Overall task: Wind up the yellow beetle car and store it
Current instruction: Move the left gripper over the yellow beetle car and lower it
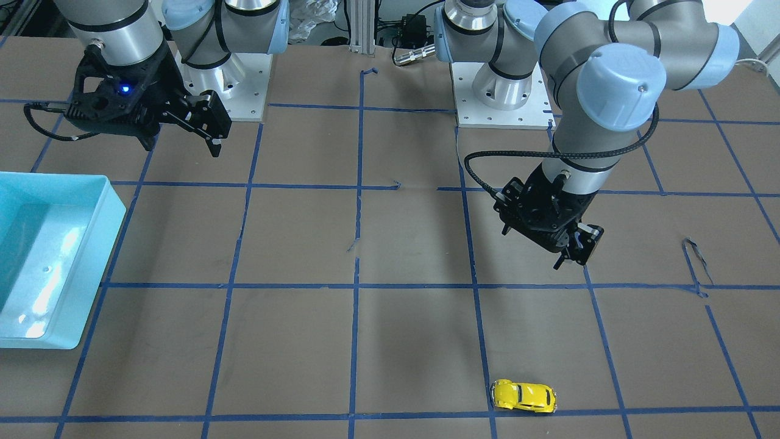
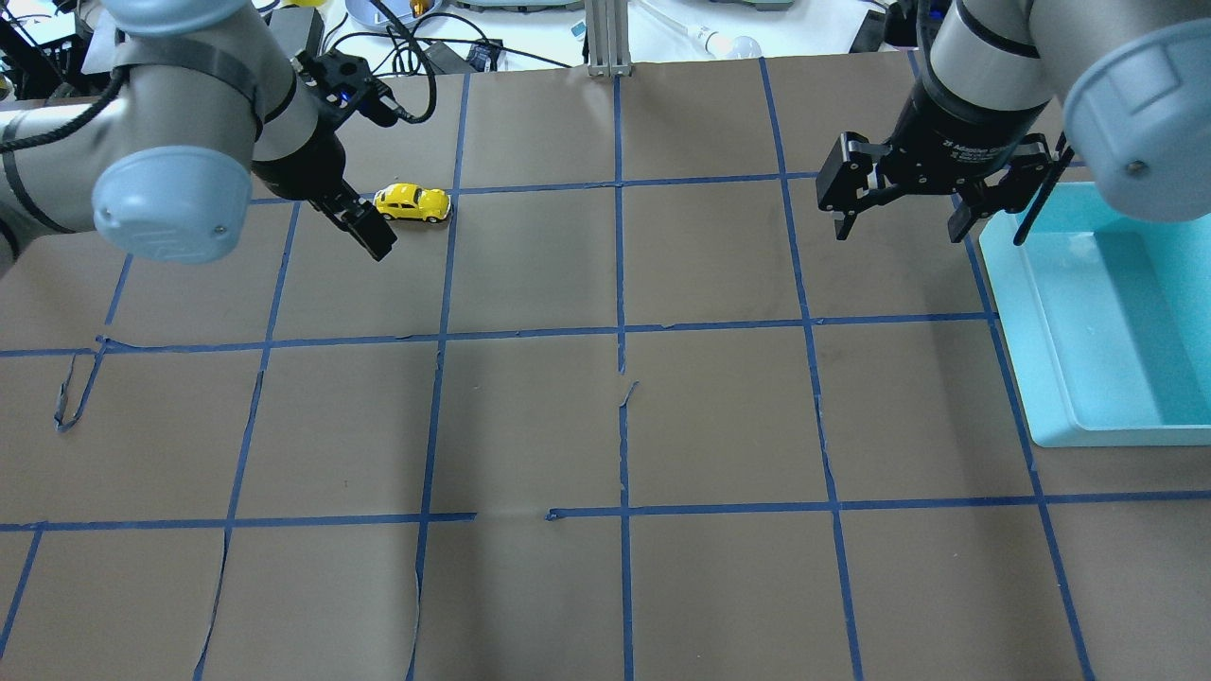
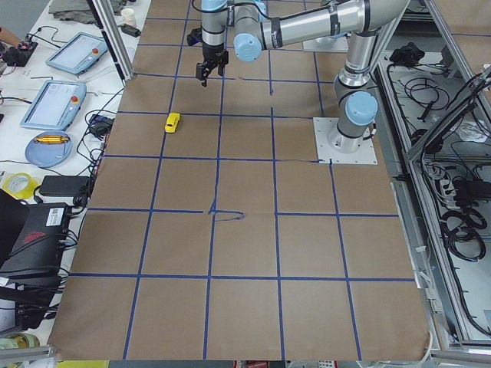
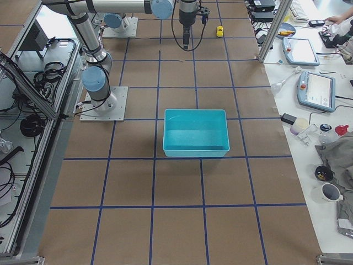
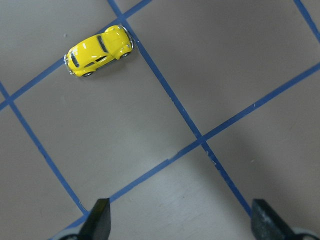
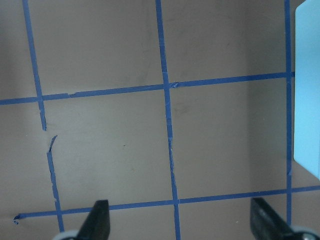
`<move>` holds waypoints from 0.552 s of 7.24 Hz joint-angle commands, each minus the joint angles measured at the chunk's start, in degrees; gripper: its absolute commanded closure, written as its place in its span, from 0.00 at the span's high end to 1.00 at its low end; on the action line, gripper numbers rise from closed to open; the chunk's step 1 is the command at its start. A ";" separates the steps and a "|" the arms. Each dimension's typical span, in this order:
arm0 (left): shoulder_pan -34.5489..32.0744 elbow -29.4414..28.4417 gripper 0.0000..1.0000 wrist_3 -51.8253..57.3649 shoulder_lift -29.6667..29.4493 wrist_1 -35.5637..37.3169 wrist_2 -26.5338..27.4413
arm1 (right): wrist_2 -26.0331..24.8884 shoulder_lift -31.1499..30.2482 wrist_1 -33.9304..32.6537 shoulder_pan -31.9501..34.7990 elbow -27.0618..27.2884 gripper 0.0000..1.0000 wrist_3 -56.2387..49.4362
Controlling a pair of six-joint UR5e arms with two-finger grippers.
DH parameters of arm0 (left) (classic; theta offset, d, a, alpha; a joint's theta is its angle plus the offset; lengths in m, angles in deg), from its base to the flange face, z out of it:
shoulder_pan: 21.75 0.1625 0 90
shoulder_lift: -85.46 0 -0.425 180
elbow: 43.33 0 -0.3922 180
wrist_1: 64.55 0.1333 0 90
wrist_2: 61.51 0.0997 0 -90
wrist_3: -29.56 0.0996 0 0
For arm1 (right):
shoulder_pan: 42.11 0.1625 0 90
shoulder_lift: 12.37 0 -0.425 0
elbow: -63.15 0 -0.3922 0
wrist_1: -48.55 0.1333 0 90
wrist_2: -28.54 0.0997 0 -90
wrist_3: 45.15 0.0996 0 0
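Observation:
The yellow beetle car [image 2: 412, 202] stands on the brown paper table at the far left, beside a blue tape line. It also shows in the front view [image 1: 524, 396] and the left wrist view [image 5: 100, 50]. My left gripper [image 2: 369, 232] hangs open and empty above the table, just short of the car on the robot's side; both fingertips [image 5: 97, 220] frame bare paper. My right gripper [image 2: 899, 222] is open and empty above the table, next to the near-left corner of the teal bin [image 2: 1088, 284]. The bin is empty.
The table is covered in brown paper with a blue tape grid. The teal bin [image 1: 61, 244] sits on the robot's right side of the table and also shows in the right wrist view [image 6: 307, 85]. Cables and teach pendants lie beyond the far edge.

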 commanded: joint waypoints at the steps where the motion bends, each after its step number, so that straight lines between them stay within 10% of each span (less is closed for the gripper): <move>1: 3.02 0.61 1.00 13.66 -3.86 3.35 -0.51 | 0.10 -0.32 0.09 -0.07 -0.65 1.00 -0.04; 4: 4.36 -9.46 1.00 36.16 -15.00 5.20 -0.43 | 2.21 -0.14 -0.09 0.02 -0.30 1.00 0.05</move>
